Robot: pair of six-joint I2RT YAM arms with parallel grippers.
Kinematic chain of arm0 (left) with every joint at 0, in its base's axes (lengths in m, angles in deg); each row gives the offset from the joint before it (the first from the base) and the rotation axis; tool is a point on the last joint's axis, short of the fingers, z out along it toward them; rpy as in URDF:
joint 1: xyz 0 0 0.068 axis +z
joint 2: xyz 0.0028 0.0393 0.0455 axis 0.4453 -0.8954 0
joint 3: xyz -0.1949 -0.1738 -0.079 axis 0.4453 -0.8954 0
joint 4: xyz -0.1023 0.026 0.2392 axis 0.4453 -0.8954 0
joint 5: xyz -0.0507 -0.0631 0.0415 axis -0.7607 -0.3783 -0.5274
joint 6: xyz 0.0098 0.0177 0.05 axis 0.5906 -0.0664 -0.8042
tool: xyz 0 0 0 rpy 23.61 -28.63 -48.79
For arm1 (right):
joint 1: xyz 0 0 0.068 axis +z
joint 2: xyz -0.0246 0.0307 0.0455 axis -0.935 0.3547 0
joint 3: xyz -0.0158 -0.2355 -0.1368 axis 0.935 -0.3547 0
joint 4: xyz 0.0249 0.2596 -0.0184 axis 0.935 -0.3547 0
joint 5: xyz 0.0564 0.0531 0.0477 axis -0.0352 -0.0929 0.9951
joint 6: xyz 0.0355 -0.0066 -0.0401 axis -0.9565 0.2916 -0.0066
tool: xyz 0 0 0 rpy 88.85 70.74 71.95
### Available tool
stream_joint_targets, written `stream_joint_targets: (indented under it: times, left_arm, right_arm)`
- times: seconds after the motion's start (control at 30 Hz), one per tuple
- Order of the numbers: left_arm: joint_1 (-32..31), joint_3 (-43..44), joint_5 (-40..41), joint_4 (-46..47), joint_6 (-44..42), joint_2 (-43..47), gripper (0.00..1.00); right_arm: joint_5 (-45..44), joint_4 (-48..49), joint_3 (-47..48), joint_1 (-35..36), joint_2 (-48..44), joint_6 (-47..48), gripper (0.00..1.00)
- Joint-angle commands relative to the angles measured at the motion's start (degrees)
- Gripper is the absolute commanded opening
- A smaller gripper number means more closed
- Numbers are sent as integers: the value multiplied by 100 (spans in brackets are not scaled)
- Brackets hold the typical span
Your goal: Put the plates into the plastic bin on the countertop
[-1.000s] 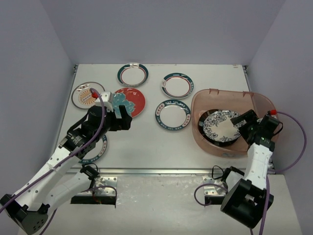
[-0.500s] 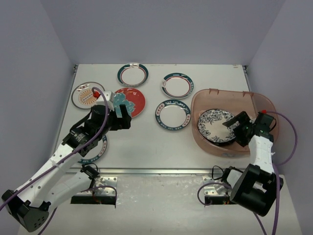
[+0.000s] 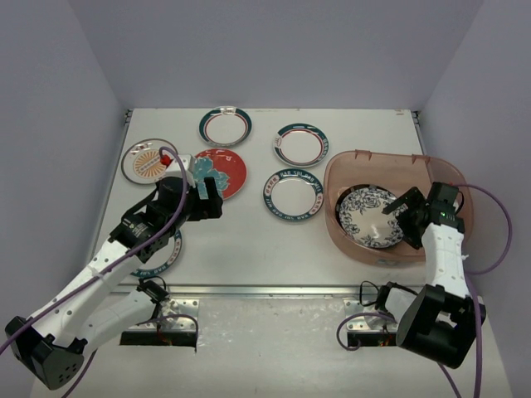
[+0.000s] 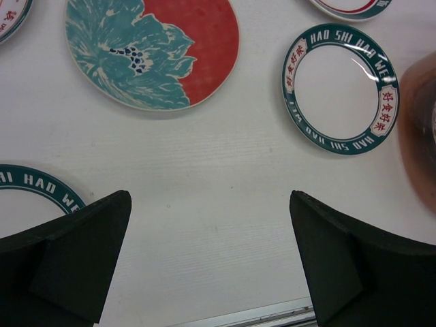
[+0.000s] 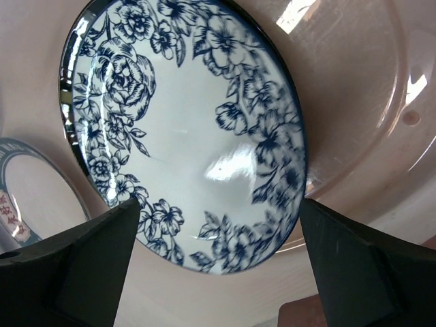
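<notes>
The translucent brownish-pink plastic bin (image 3: 375, 157) stands at the right of the white countertop (image 3: 249, 236). In it a blue-patterned plate (image 3: 369, 217) lies on a black-rimmed plate (image 3: 341, 220). My right gripper (image 3: 404, 212) is open and empty just above the blue-patterned plate (image 5: 184, 129), inside the bin (image 5: 361, 102). My left gripper (image 3: 209, 199) is open and empty above bare countertop, near the red floral plate (image 3: 224, 172), which also shows in the left wrist view (image 4: 153, 51).
Three teal-rimmed plates (image 3: 225, 127) (image 3: 300, 144) (image 3: 292, 195) lie mid-table, and the last also shows in the left wrist view (image 4: 340, 88). An orange-centred plate (image 3: 146, 162) lies far left. Another teal-rimmed plate (image 3: 164, 255) sits under my left arm. A metal strip (image 3: 274, 290) marks the front edge.
The blue-patterned plate has shifted slightly in the bin. My right gripper has lowered slightly, open. My left arm has barely moved.
</notes>
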Motion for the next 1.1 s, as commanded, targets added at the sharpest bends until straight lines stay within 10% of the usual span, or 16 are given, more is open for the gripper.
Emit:
stream_joint_targets:
  times: [0.0, 0.23, 0.43, 0.7, 0.93, 1.07]
  left_arm:
    - [54, 94, 105, 131, 30, 29, 100]
    - [58, 102, 91, 126, 30, 7, 100]
    - [50, 123, 175, 98, 114, -36, 100]
    - [128, 130, 565, -100, 848, 147, 100]
    - [402, -753, -509, 1238, 2660, 107, 100]
    - [1509, -1131, -1517, 2353, 3598, -551, 100]
  right_arm:
    - [-184, -25, 298, 31, -63, -389, 99]
    - [-105, -75, 418, 79, -48, -455, 99]
    - [2535, 1389, 259, 101, -870, -340, 99]
    - [3797, 1893, 1304, 119, -1908, -954, 99]
    - [6047, 4461, 1329, 369, -2202, -3072, 99]
    - [6168, 3964, 1512, 930, -2530, -2745, 99]
